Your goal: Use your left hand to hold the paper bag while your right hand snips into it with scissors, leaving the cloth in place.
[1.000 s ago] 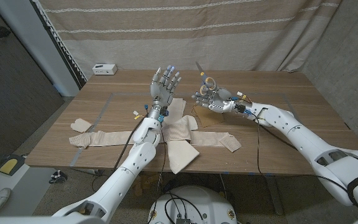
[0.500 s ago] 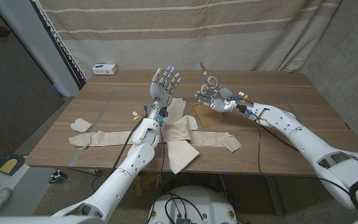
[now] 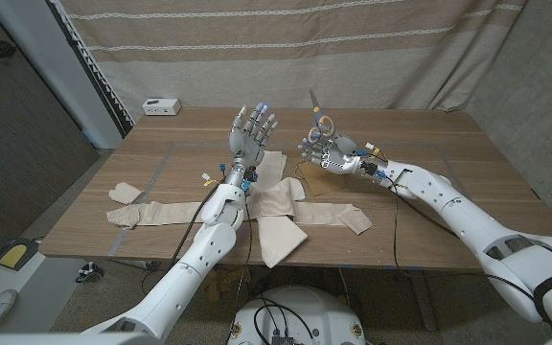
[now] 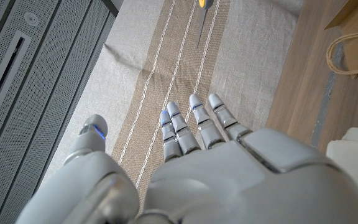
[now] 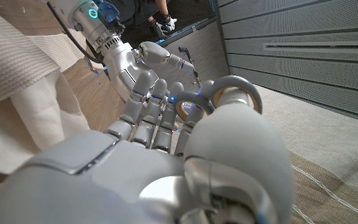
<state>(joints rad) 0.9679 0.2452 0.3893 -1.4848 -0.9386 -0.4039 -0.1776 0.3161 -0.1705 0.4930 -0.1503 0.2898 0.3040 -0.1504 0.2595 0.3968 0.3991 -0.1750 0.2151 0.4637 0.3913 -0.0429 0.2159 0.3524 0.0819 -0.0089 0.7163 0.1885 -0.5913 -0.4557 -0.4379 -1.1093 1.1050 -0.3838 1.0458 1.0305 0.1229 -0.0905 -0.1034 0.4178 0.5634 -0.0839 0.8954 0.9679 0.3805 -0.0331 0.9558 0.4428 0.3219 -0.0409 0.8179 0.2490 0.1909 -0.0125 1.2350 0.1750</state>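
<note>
Your right hand (image 3: 326,150) grips the scissors (image 3: 320,117) (blades up) above the paper bag (image 3: 320,178); your left hand (image 3: 252,134) is raised, fingers spread, holding nothing.

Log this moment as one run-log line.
left hand: raised, open, holding nothing | right hand: holds scissors | paper bag: on table, uncut | cloth: in place

Holding the left hand (image 3: 253,131) raised above the table, fingers spread and reaching upward, gripping nothing. Keeping the right hand (image 3: 321,149) lifted with its arm stretched inward, fingers curled around scissor handles.
</note>
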